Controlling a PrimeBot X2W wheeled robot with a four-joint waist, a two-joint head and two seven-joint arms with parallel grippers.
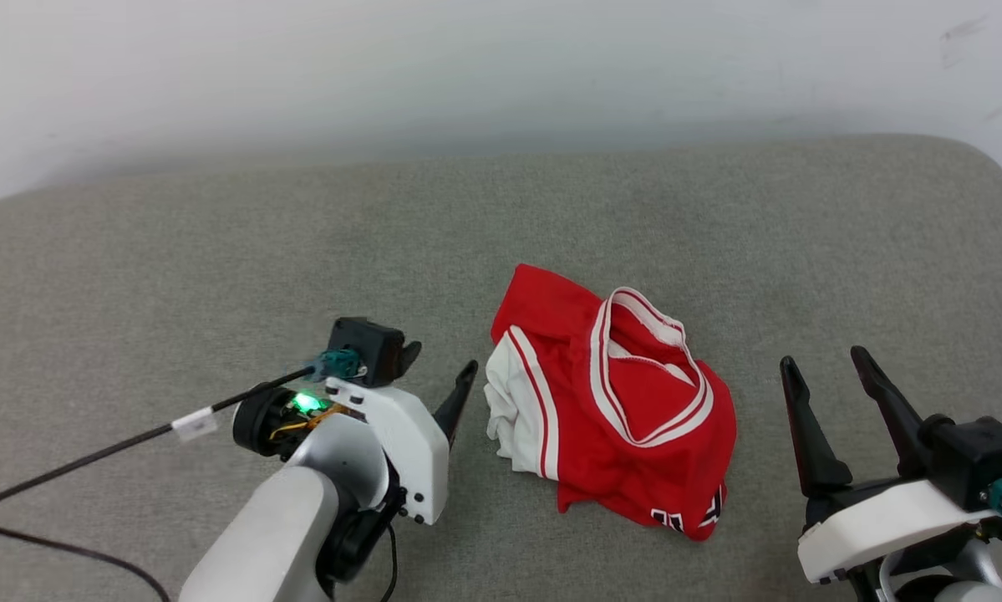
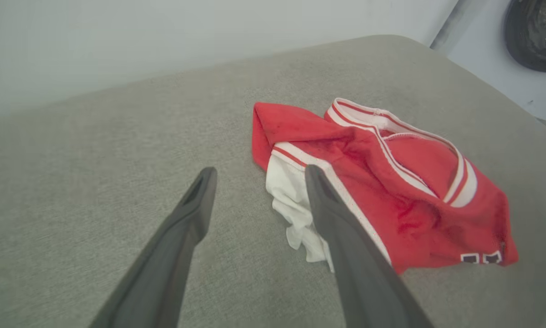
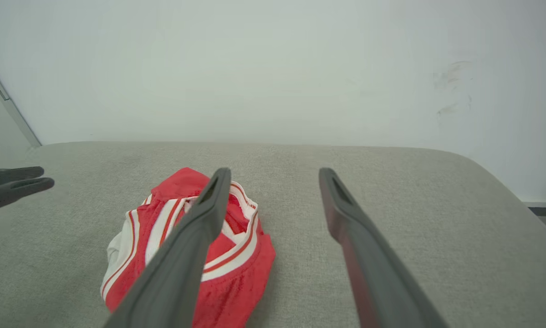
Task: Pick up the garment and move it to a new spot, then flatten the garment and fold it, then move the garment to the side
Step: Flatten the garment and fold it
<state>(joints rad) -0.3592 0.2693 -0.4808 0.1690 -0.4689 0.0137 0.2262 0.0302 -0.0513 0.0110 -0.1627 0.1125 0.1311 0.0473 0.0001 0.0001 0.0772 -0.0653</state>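
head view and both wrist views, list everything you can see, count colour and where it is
garment: 1, red with white sleeves and striped trim, crumpled in the middle of the padded surface, between the two grippers
padded surface: 1, grey fabric, under everything
wall: 1, white, behind the surface
round object: 1, black, on the floor past the surface's corner in the left wrist view; too cropped to identify
cable: 1, black with a white tag, running from the left wrist to the lower left
left gripper: 1, dark fingers, open, left of the garment
right gripper: 1, dark fingers, open, right of the garment
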